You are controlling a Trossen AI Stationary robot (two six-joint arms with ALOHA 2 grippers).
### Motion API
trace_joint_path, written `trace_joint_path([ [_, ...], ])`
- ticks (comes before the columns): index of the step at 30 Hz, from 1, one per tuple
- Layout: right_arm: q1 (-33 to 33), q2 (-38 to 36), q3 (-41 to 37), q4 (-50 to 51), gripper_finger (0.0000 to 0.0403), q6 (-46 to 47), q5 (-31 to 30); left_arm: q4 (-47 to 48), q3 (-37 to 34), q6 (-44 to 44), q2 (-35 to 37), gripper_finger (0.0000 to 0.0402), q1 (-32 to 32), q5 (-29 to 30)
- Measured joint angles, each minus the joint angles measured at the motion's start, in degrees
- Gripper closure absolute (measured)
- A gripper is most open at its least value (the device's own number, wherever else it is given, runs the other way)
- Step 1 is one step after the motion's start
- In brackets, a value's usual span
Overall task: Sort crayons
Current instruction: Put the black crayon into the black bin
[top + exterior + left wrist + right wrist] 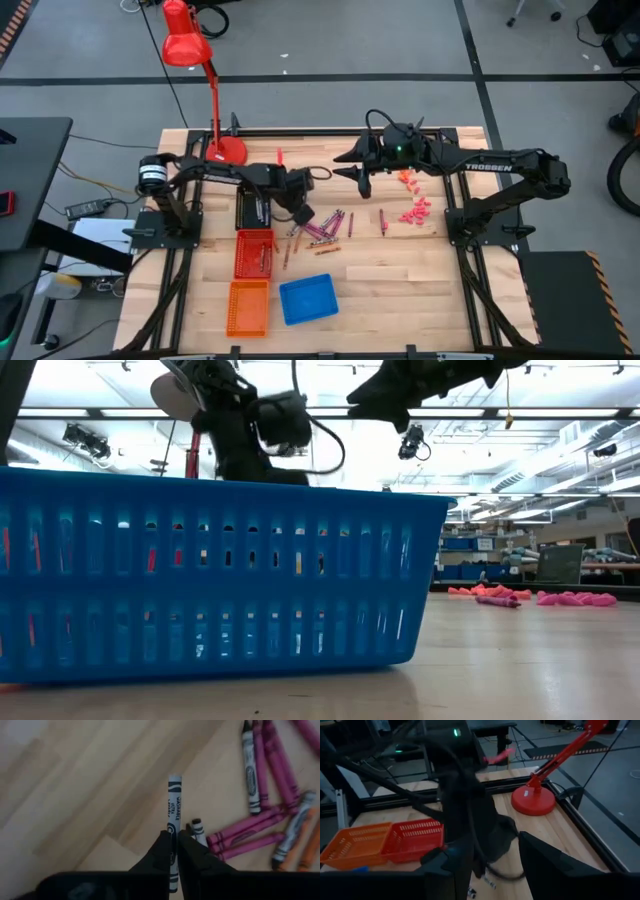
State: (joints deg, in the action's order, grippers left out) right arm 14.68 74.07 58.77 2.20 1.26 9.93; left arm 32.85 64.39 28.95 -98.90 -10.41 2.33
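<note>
The left gripper (174,851) pinches a grey crayon (173,815) that sticks out past its fingertips; the crayon pile (322,229) lies at its 3 o'clock. The right gripper (362,182) hangs partly open above the table.

A grey-silver crayon (174,820) with a white-and-black "washable" wrapper is pinched between two dark fingertips (161,855), its free end pointing away over bare wood. Just beside it lies the loose pile of crayons (322,229) — mostly magenta sticks fanned at crossing angles, with three more grey ones (250,767) among them (one lying alongside a magenta stick). Orange-brown crayons (300,852) sit at the pile's edge. One dark red crayon (381,221) lies apart.
</note>
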Motion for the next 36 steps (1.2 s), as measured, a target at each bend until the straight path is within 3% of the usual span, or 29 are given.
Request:
trace_joint_path([
  [13,2.0,0.0,0.0,0.1,0.0241,0.2,0.2,16.7,2.6,13.7,10.0,0.0382,0.2,-0.3],
  [24,1.9,0.0,0.0,-0.7,0.0241,1.1,-0.1,34.7,2.2,16.1,14.7,0.0367,0.0,4.3],
  [36,1.9,0.0,0.0,-1.2,0.0241,0.2,-0.9,28.6,-8.4,20.8,14.4,0.0366,-1.0,1.4],
])
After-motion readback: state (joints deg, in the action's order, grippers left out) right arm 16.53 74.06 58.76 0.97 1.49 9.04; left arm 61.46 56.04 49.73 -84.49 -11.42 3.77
